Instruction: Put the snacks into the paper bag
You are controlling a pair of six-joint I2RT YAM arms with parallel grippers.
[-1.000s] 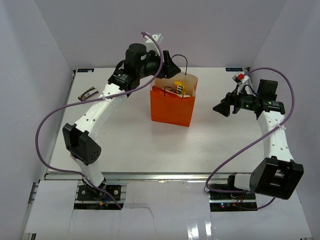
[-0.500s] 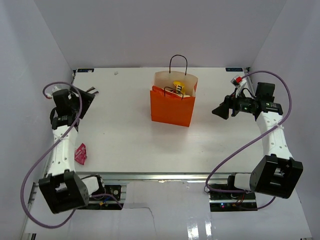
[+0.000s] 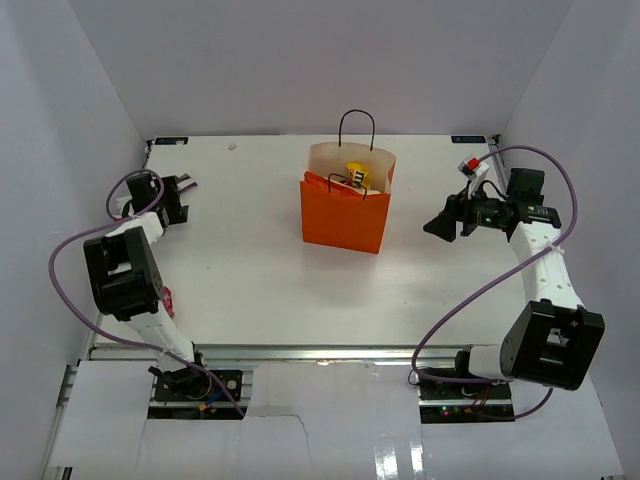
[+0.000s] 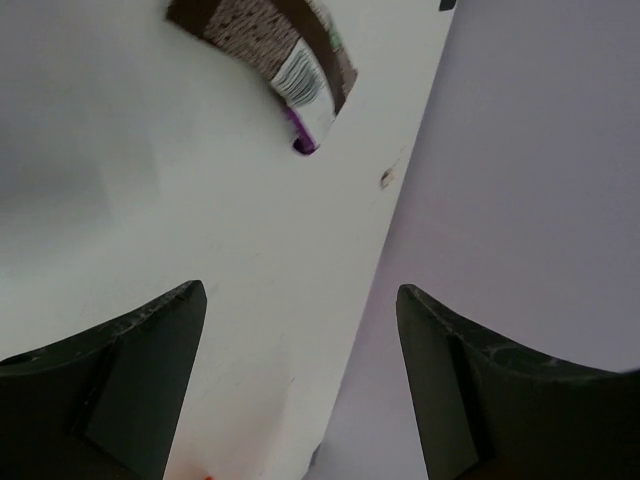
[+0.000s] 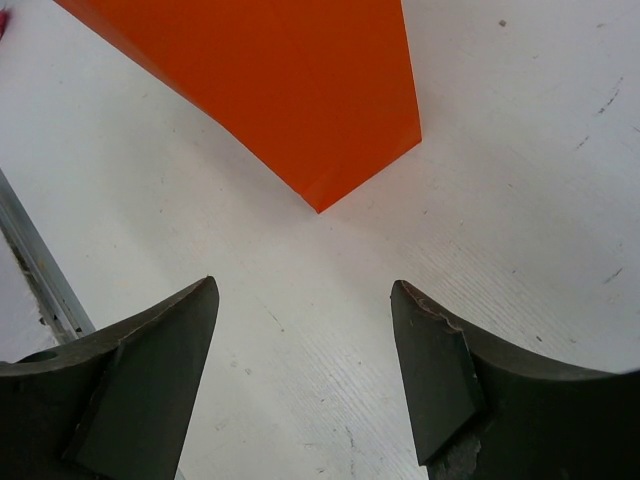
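Ahead of parted left fingers (image 4: 130,385), brown bar (image 4: 262,28)

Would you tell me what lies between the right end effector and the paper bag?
Nothing: only bare white table separates the right end effector from the paper bag, as both the top and right wrist views show.

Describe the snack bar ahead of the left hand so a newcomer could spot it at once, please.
From the orange paper bag standing centrally, look far left, to where the table meets the wall. Just ahead of the left hand lies the bar: dark brown wrapper, white striped end, unlike the small red packet.
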